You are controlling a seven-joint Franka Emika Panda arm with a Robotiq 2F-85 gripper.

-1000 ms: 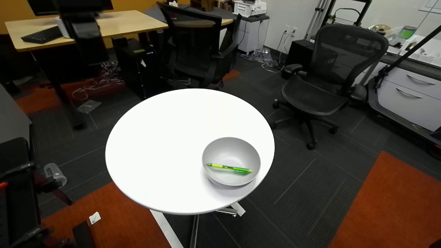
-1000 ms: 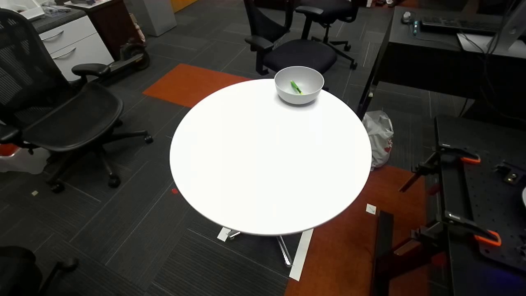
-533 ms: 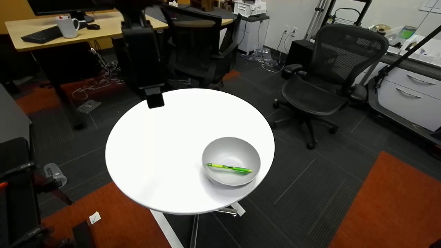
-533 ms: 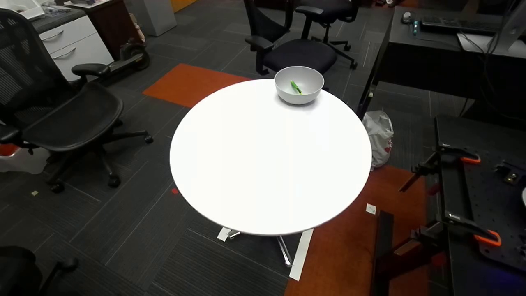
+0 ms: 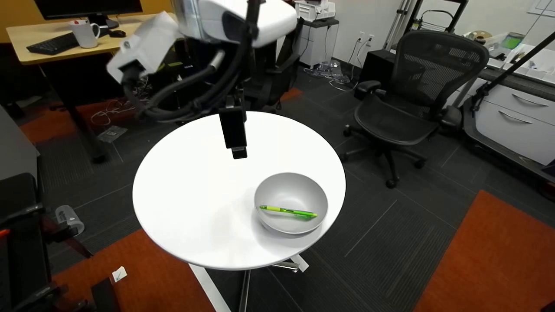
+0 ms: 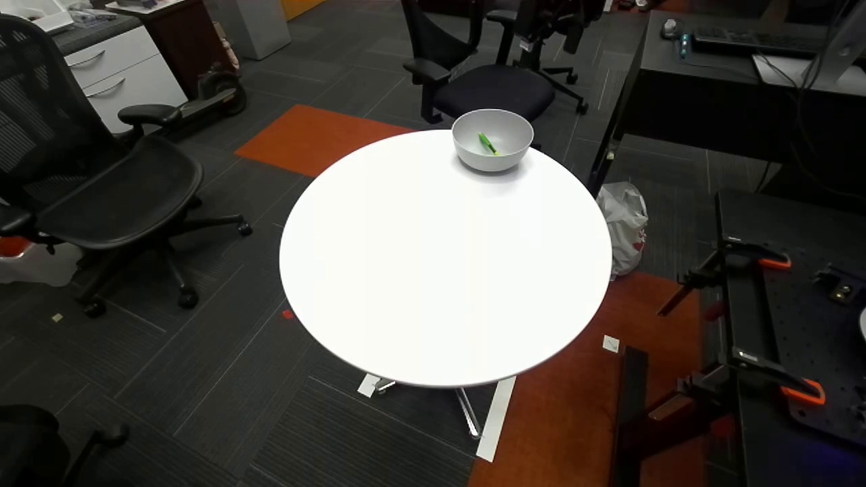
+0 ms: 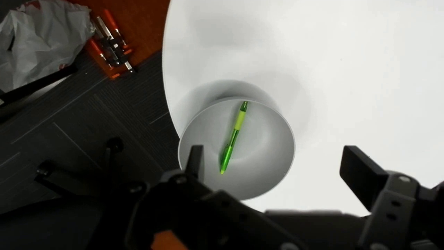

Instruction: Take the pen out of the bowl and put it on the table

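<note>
Bowl (image 7: 263, 163) on the white table (image 7: 333, 90) holds a green pen (image 7: 233, 137).

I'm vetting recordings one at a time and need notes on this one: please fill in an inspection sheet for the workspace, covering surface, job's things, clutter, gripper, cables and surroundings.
Surface: round white table, plain top.
Job's things: bowl, upright near the table's edge; green pen lying inside it, not yet taken out.
Clutter: plastic bag beyond the table's edge; its contents cannot be told.
Gripper: open, jaws wide apart, holding nothing, above the table.
Cables: dark cables along the arm; tangled cords on the floor in an exterior view.
Surroundings: black mesh chair; wooden desk with monitor, keyboard and mug.
</note>
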